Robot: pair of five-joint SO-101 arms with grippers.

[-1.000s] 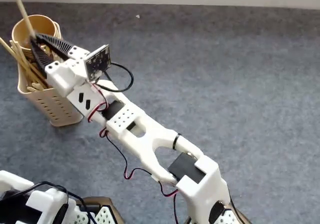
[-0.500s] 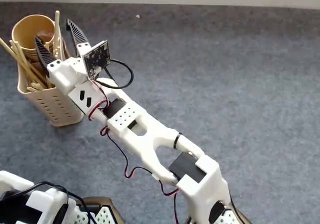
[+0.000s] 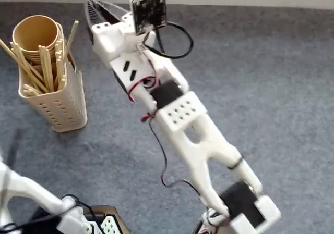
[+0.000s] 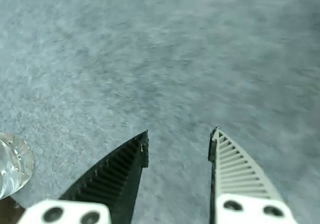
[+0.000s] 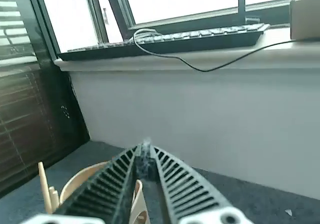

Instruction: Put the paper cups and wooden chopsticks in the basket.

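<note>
**Right gripper [image 3: 93, 7] closed and empty near a loaded basket**

High view: the right gripper is hanging near the far wall, a little beyond the basket [image 3: 62, 106], and it is carrying nothing. The basket is standing upright on the grey carpet [image 3: 261, 62]. The paper cups [image 3: 34, 31] are sitting stacked inside it. The wooden chopsticks [image 3: 46, 70] are leaning next to them, and several are sticking out over the rim. The basket is looking tall and narrow to me, so a low sweep of this arm could be catching a protruding stick and tipping everything out.

Left wrist view: the left gripper [image 4: 180, 134] is hovering over the carpet with its jaws spread and nothing between them. A clear glassy object [image 4: 10, 166] is lying at the edge. A careless swing of this arm could be knocking it.

Right wrist view: the two fingertips are meeting with nothing between them. A cup rim and a chopstick end are showing just beneath. In my judgement, a straight descent from here could be crushing the soft cup rim.
</note>
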